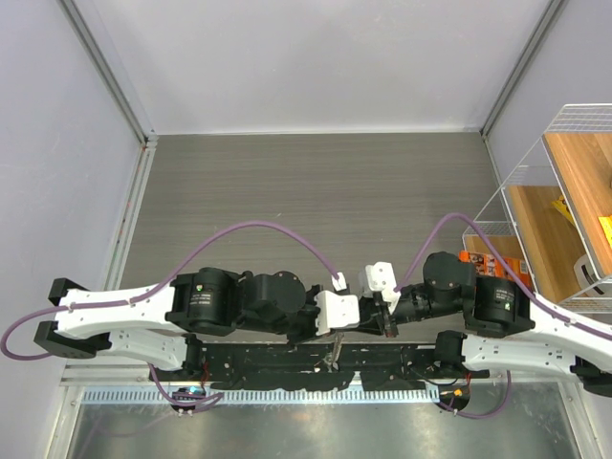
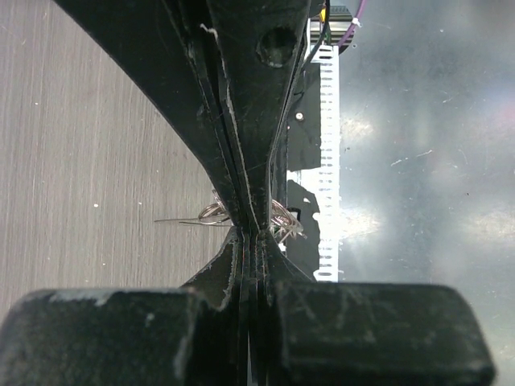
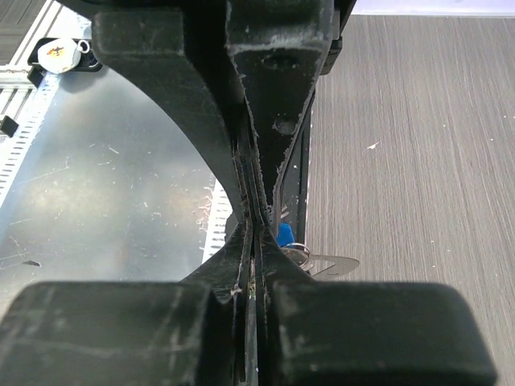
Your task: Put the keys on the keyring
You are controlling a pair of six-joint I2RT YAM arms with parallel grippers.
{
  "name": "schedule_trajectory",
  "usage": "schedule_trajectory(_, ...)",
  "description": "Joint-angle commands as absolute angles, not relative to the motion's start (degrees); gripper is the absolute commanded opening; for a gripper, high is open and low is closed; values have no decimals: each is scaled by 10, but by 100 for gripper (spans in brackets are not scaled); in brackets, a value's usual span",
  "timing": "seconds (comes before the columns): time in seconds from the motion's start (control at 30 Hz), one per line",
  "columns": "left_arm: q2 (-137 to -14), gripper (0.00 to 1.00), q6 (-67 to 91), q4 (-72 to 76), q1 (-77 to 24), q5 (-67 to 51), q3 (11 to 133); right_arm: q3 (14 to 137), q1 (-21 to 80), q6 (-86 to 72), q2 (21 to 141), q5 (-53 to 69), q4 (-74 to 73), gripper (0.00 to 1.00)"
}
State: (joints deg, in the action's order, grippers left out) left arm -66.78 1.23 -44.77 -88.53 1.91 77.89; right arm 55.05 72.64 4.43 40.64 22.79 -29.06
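Observation:
In the left wrist view my left gripper [image 2: 251, 229] is shut on the keyring [image 2: 211, 214], whose thin silvery wire loops stick out on both sides of the black fingers [image 2: 265, 121]. My right gripper [image 3: 256, 221] is shut too. A blue-headed key [image 3: 284, 235] with a small ring and a flat metal blade [image 3: 330, 264] shows just right of its fingertips; whether they pinch it is hidden. From above, both grippers meet over the arms' base rail, left gripper [image 1: 330, 330] and right gripper [image 1: 385, 320], with a small metal bundle [image 1: 333, 356] below them.
A wire rack [image 1: 535, 172] with wooden shelves stands at the right edge, an orange packet [image 1: 475, 257] at its foot. The black base rail [image 1: 268, 363] and a shiny metal plate [image 1: 316, 430] run along the near edge. Grey walls close off the wood-grain table [image 1: 316, 191].

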Motion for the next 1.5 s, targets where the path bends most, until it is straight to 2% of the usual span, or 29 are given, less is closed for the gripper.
schedule_trajectory(0.0,-642,4,13,-396,-885,43,795,539,730,40,382,236,-241,6)
schedule_trajectory(0.07,-624,18,14,-373,-884,51,781,530,730,38,373,235,-225,5)
schedule_trajectory(0.13,-604,27,15,-346,-885,56,766,524,730,33,364,231,-211,5)
schedule_trajectory(0.27,-568,34,17,-303,-885,52,734,511,730,25,346,217,-181,5)
schedule_trajectory(0.63,-553,34,25,-261,-885,33,707,475,730,2,309,175,-93,5)
schedule_trajectory(1.33,-543,25,23,-242,-885,30,687,431,731,-33,277,131,29,6)
schedule_trajectory(1.47,-540,20,22,-238,-885,32,686,431,730,-35,279,135,33,6)
